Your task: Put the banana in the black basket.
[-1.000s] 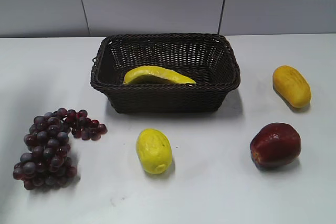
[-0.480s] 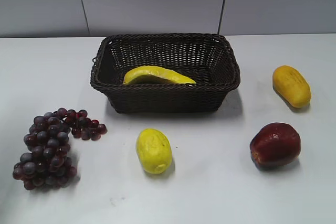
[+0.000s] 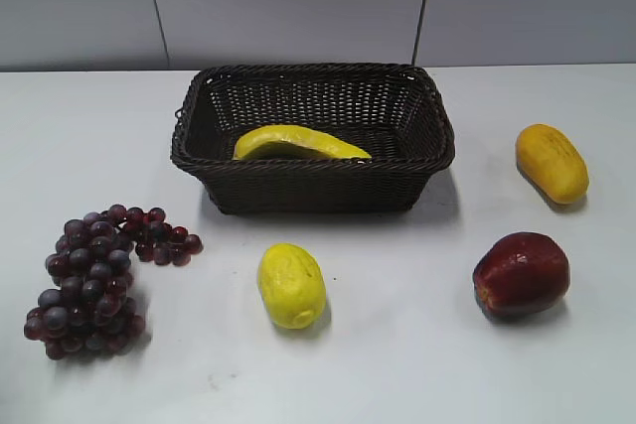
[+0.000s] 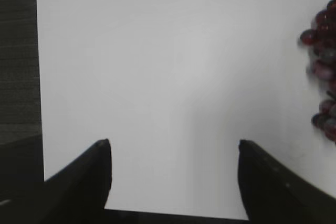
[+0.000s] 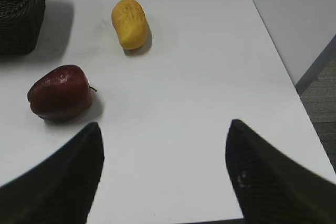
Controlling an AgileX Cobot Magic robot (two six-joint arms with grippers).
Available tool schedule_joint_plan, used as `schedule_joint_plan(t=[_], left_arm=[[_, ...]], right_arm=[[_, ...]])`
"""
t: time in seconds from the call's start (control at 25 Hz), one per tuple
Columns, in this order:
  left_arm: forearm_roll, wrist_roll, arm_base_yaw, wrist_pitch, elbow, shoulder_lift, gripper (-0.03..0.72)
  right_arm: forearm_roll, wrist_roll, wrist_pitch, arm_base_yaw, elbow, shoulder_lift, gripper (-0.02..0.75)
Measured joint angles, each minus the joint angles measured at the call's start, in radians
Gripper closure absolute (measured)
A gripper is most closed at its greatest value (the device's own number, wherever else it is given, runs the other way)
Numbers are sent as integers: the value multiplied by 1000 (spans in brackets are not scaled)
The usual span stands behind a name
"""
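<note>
The yellow banana [image 3: 298,142] lies inside the black basket [image 3: 204,161] at the back middle of the table, leaning along its front wall. Neither gripper shows in the exterior view. In the left wrist view my left gripper [image 4: 173,145] is open and empty over bare white table, far from the basket. In the right wrist view my right gripper [image 5: 164,127] is open and empty near the table's right front; a corner of the basket [image 5: 21,11] shows at the top left.
A bunch of dark red grapes [image 3: 94,280] lies front left and shows at the left wrist view's right edge [image 4: 323,72]. A stubby yellow fruit [image 3: 291,285] lies in front of the basket. A red apple [image 3: 521,273] [image 5: 59,92] and an orange-yellow oval fruit [image 3: 552,162] [image 5: 129,23] lie right.
</note>
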Motion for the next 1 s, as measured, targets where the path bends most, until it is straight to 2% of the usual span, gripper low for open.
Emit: schedule_joint_plan(t=[0.2, 0.64, 1.0], left_arm=[[-38, -1, 0, 1, 153, -155, 132], [-58, -3, 0, 2, 408, -440, 133], [-76, -3, 0, -91, 456, -632, 133]], right_arm=[[0, 1, 0, 0, 0, 0, 186], [0, 1, 0, 0, 0, 0, 186], [0, 0, 0, 0, 0, 0, 186]])
